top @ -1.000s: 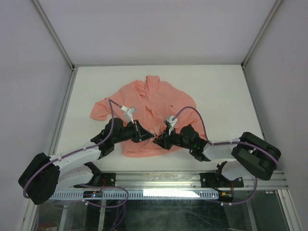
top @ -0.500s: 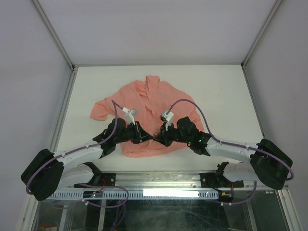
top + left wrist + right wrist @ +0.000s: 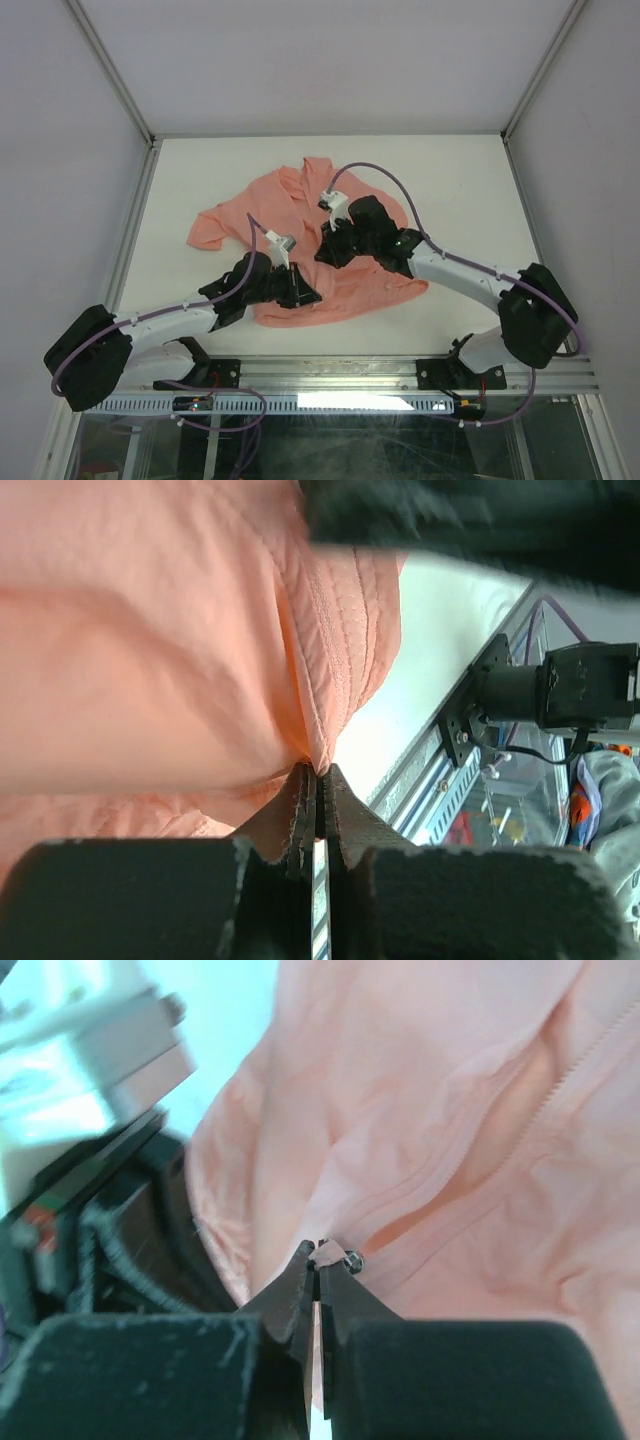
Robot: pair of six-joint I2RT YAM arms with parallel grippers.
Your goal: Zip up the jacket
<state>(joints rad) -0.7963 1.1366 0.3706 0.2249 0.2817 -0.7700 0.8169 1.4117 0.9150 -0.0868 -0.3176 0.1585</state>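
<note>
Top view: jacket lies spread at the centre of the bench, collar at 12 o'clock. The left claw is at its 6 o'clock hem and the right claw is on the centre front. Left wrist: claw pinched closed on the hem edge. Right wrist: claw clamped tight on the zipper pull.

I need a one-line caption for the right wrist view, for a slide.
Right end effector, shut, pinches the salmon-pink jacket at its zipper.
</note>
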